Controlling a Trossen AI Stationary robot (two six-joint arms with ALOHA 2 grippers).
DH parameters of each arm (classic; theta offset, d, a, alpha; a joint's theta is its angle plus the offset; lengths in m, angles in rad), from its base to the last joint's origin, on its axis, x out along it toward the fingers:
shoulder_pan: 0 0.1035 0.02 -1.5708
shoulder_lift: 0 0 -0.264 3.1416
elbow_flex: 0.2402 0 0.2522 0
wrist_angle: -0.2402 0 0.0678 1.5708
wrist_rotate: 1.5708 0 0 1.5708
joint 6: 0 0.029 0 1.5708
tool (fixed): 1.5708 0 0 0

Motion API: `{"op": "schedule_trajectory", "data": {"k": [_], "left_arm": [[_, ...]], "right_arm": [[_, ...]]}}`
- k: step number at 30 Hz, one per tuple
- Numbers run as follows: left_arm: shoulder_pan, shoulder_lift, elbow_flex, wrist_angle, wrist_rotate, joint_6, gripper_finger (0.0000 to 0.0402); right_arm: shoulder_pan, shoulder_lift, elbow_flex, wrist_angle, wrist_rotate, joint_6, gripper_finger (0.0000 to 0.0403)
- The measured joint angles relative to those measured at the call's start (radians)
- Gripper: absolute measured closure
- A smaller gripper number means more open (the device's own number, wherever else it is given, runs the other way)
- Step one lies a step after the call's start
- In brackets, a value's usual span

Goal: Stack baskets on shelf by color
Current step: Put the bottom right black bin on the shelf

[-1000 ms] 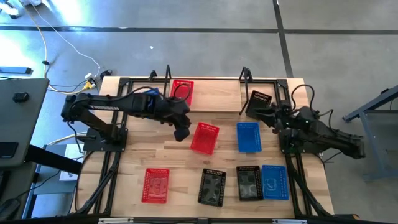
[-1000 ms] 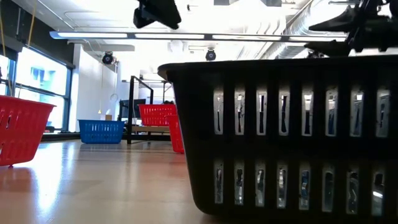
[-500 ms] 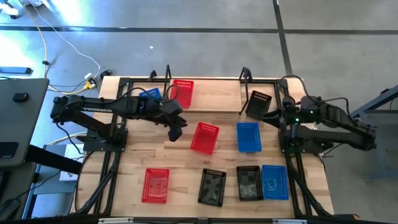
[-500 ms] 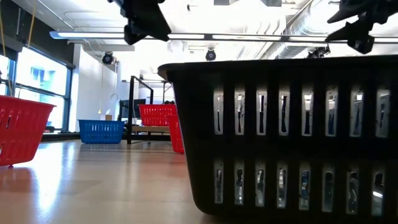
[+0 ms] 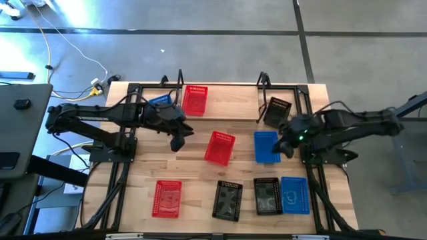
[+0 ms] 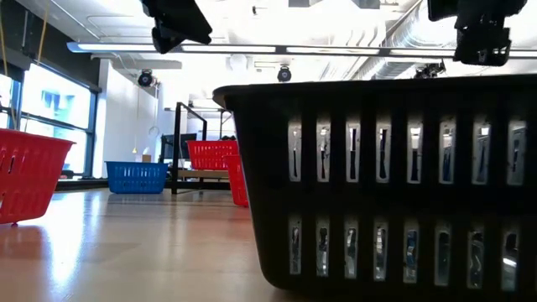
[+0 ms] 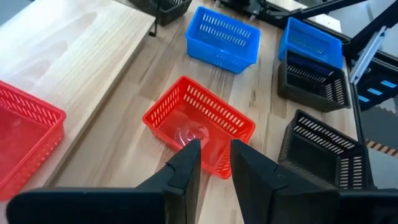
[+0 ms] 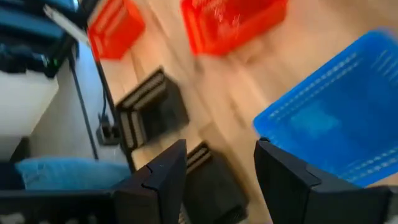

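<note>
Baskets lie all over the wooden table (image 5: 140,187), and only one is on the shelf (image 5: 233,100) at the far edge. A red basket (image 5: 195,99) is up there, and a bit of a blue one (image 5: 160,101) peeks out behind the left arm.

The left gripper (image 5: 177,141) hangs above the table, just beside the loose red basket (image 5: 219,147) in the middle. In its wrist view its fingers (image 7: 186,168) are a little apart and hold nothing, and that red basket (image 7: 199,126) sits right past the tips. To do this step well, I think it should slide over, come down on one thin wall, squeeze it, then carry it to the red one on the shelf.

The right gripper (image 5: 283,148) hovers at the right edge of a blue basket (image 5: 266,147). Its fingers (image 8: 158,177) are partly open and empty. That basket (image 8: 329,124) is close in front of them. It should pinch the rim and not bump the black baskets (image 5: 227,200) nearby.
</note>
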Motion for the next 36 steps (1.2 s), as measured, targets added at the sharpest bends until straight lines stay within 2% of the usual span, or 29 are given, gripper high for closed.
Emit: {"op": "schedule_trajectory", "data": {"k": [11, 15, 23, 36], "left_arm": [[0.000, 0.006, 0.000, -0.003, -0.001, 0.067, 0.0323], [0.000, 0.006, 0.000, -0.003, -0.001, 0.079, 0.0323], [0.000, 0.006, 0.000, -0.003, 0.002, 0.079, 0.0323], [0.000, 0.006, 0.000, -0.003, 0.003, 0.079, 0.0323]], "right_arm": [[0.323, 0.271, 0.108, 0.006, 0.021, 0.220, 0.0231], [0.407, 0.372, 0.164, 0.006, 0.028, 0.229, 0.0231], [0.518, 0.558, 0.251, 0.009, 0.039, 0.194, 0.0231], [0.640, 0.747, 0.258, 0.170, 0.006, 0.149, 0.0231]]}}
